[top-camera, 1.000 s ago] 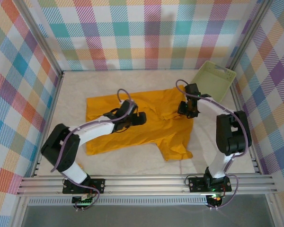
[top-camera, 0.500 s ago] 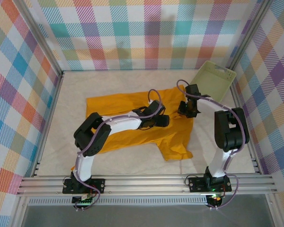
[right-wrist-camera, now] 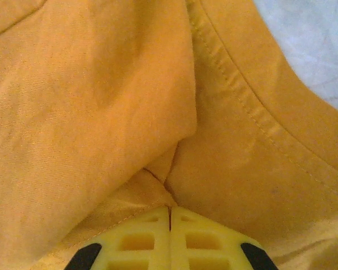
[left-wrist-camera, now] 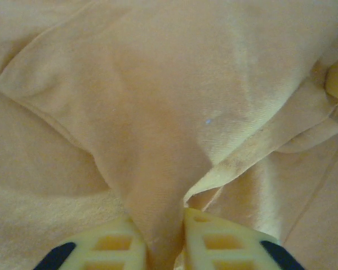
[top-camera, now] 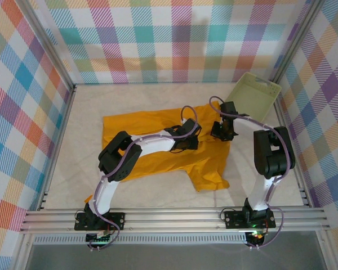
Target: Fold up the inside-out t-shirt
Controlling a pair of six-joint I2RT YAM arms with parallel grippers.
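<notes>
The mustard-orange inside-out t-shirt (top-camera: 141, 132) lies spread on the table, with a sleeve (top-camera: 208, 177) pointing toward the near edge. My left gripper (top-camera: 192, 142) rests on the shirt's middle right; in the left wrist view the left gripper (left-wrist-camera: 164, 239) is closing on a raised fold of cloth (left-wrist-camera: 158, 169). My right gripper (top-camera: 219, 131) sits at the shirt's right edge. In the right wrist view the right gripper (right-wrist-camera: 170, 225) has its fingers pressed together on a pinch of the t-shirt (right-wrist-camera: 101, 112) beside a stitched hem (right-wrist-camera: 242, 101).
A pale green plastic basket (top-camera: 253, 95) leans tilted in the back right corner, just beyond the right arm. Bare pale table (top-camera: 146, 197) surrounds the shirt, and checked walls (top-camera: 22, 112) close in the left, back and right sides.
My left gripper has travelled to the right across the shirt toward the right gripper, and the cloth has bunched up there. The right gripper has barely moved.
</notes>
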